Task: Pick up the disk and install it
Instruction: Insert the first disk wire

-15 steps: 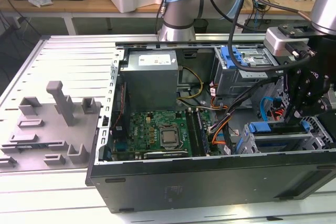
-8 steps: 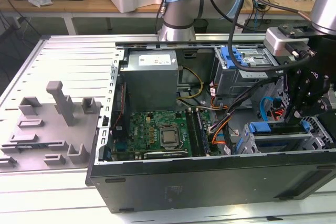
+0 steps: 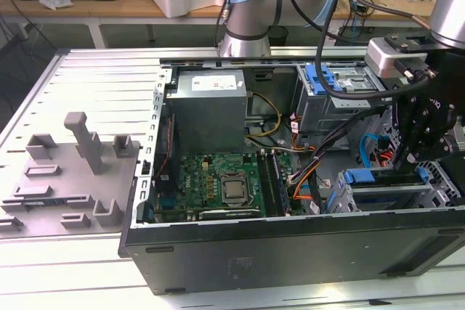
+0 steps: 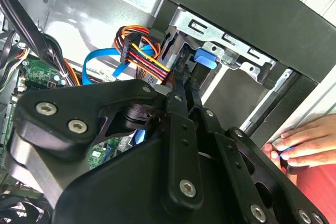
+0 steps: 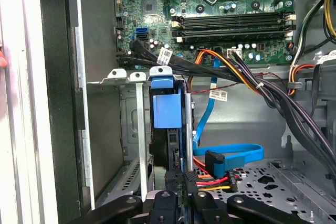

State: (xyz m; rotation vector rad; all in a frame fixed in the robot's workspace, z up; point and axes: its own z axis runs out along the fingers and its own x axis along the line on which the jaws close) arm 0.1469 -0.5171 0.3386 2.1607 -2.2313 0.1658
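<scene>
On the ribbed grey table, you have an open black computer case lying on its side, motherboard exposed, a grey fixture block beside it toward the exterior view's left, cluttered benches behind. Your gripper sits low over the drive cage; its fingers are closed on the disk. The disk stands on edge in the cage slot, long axis running down into the cage, blue carrier tab toward the motherboard. A person's hand is out beyond the case edge.

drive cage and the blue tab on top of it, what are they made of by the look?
Perforated grey drive cage: looks like bare sheet metal, dull silver with punched slots and folded tabs. Blue tab on top: probably moulded plastic, uniform matte colour with soft rounded edges.
</scene>
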